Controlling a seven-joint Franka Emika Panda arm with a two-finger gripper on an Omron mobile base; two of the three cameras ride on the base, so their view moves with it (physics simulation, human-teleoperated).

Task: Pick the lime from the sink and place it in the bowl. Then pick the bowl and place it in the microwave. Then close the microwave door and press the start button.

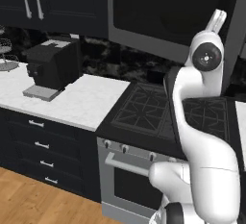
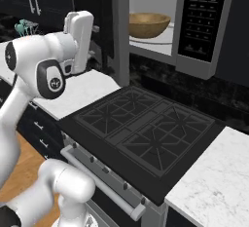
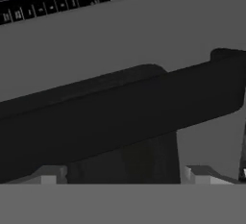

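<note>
The gripper (image 3: 123,177) has its jaws wide apart and nothing is held between them. Its two finger tips (image 3: 48,176) show at the bottom of the hand view, and right in front of them runs a long dark bar, the handle (image 3: 120,117) of the microwave door (image 3: 144,35). The grey face of the door fills the space behind the bar. Whether the tips touch the bar is hard to tell. In the right base view the white hand (image 2: 80,38) points at the open door (image 2: 113,21), which stands edge-on just beside it. Past the door, farther from the jaws, is the open microwave (image 2: 202,26) with its pale inside. The brown wooden bowl (image 2: 148,24) sits in there on the round plate. The lime cannot be made out in the bowl from here. Below the jaws lies the black stove (image 2: 141,133) with its grates, and white counter (image 2: 85,92) sits on both sides of it. In the left base view a black coffee machine (image 1: 53,67) stands on the counter, well away from the hand.
</note>
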